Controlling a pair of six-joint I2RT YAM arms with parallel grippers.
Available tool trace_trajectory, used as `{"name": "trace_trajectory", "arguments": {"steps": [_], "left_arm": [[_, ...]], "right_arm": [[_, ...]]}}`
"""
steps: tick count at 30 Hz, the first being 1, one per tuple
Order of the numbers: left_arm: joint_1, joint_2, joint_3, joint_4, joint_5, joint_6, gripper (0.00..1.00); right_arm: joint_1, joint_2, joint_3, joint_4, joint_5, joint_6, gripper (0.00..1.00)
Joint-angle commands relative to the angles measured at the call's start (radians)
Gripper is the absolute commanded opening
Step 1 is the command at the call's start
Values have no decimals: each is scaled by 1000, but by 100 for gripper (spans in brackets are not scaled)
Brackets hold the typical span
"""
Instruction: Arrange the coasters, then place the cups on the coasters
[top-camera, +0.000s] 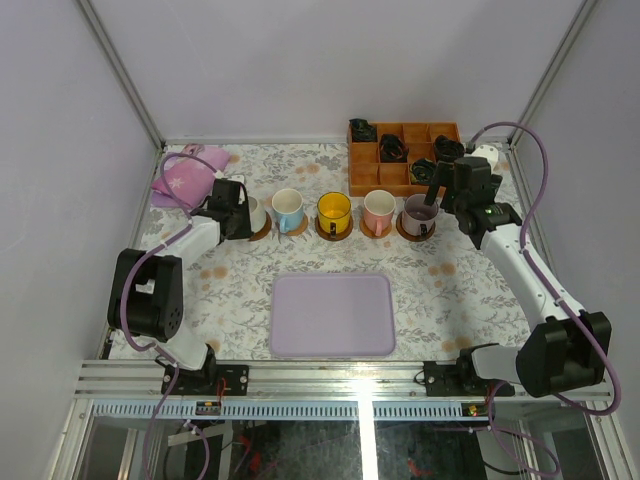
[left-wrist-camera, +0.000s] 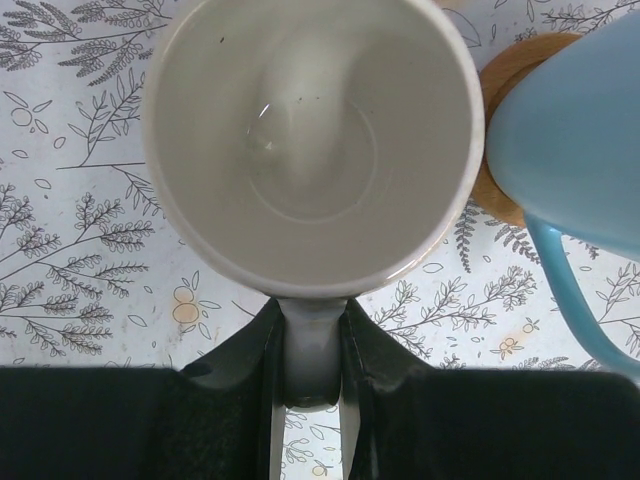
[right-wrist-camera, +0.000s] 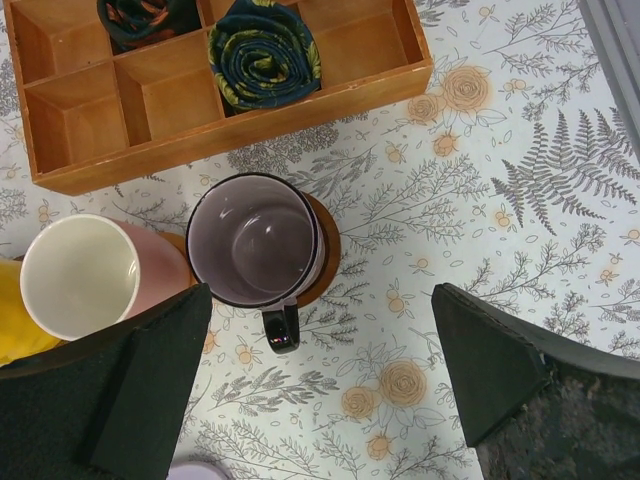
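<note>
Five cups stand in a row across the table: white (top-camera: 256, 213), blue (top-camera: 288, 210), yellow (top-camera: 334, 212), pink (top-camera: 378, 210) and greyish-purple (top-camera: 420, 213). A brown coaster rim (top-camera: 263, 230) shows beside the white cup, and coasters (top-camera: 335, 233) lie under the others. My left gripper (left-wrist-camera: 312, 372) is shut on the white cup's handle (left-wrist-camera: 312, 340); the white cup (left-wrist-camera: 310, 140) fills that view, with the blue cup (left-wrist-camera: 570, 140) on its coaster (left-wrist-camera: 503, 80) beside it. My right gripper (right-wrist-camera: 320, 330) hangs open above the purple cup (right-wrist-camera: 258, 240), which sits on a dark coaster (right-wrist-camera: 327, 250).
A flat lavender tray (top-camera: 333, 315) lies near the front middle. An orange-brown compartment box (right-wrist-camera: 200, 95) with dark rolled cloths stands at the back right, just behind the purple and pink cups (right-wrist-camera: 85, 275). A pink cloth (top-camera: 188, 175) lies at the back left.
</note>
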Motion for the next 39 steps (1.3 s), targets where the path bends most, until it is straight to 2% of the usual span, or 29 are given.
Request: {"name": "trace_trajectory", "arguments": {"steps": [1,10,15,17,23,26,27,28,37,39], "left_arm": [[7,-22,32,80,24,18,0],[4,19,45,76,52,18,1],[3,20,47,59,27,15,6],[1,20,50,51,28,17,11],[-2,-2,44,22,23,19,33],[-3,-23,41,4,22,18,48],[-5,-28,38,0,20,18,55],[-6,-34,36,-2,18,20,58],[-5,-83,18,-33,12,3,60],[-4,-121,25,-66,-5,-3,63]], "right_arm": [[-3,-42,-8,22,-19,13,99],[-3,-53,-24,20,-27,27,99],[-3,-58,-30,14,-28,28,99],[-2,-59,-34,12,-29,28,100],[-2,-62,-31,10,-34,34,99],[-4,-62,-31,12,-35,36,100],[-4,-62,-30,14,-36,38,100],[-5,-61,-31,17,-37,41,99],[-4,-66,-38,18,-51,47,100],[-3,-77,-35,10,-41,42,99]]}}
